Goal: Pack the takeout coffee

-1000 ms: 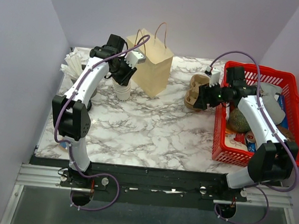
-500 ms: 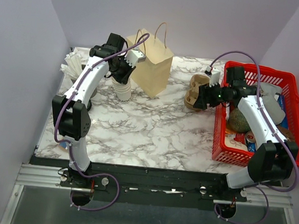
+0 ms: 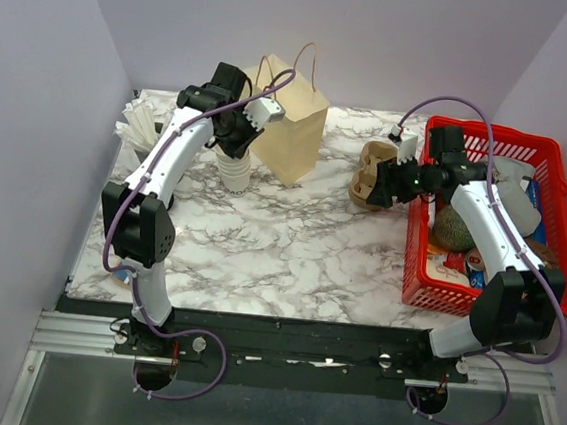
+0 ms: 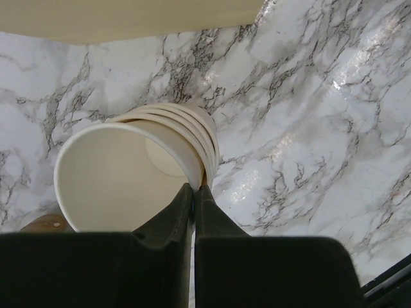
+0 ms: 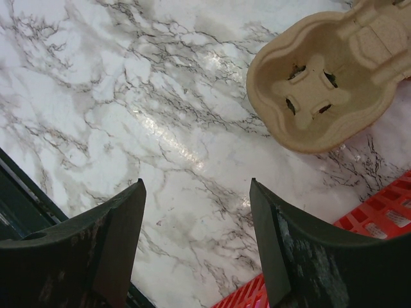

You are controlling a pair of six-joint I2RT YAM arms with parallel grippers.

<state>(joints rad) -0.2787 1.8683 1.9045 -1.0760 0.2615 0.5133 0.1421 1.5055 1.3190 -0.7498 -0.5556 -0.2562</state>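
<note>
Marble table (image 3: 291, 243), left tool (image 4: 193, 190) pinching top cup (image 4: 119, 173)

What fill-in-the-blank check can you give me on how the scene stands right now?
1. The left gripper is shut on the rim of the top cup of the ____ of lidless white cups.
2. The right gripper hangs ____ over the marble table, near the cardboard cup carrier.
3. The paper bag stands ____ behind the cups.
4. The basket beside the right arm is ____ in colour.

Missing words: stack; open; upright; red.
</note>
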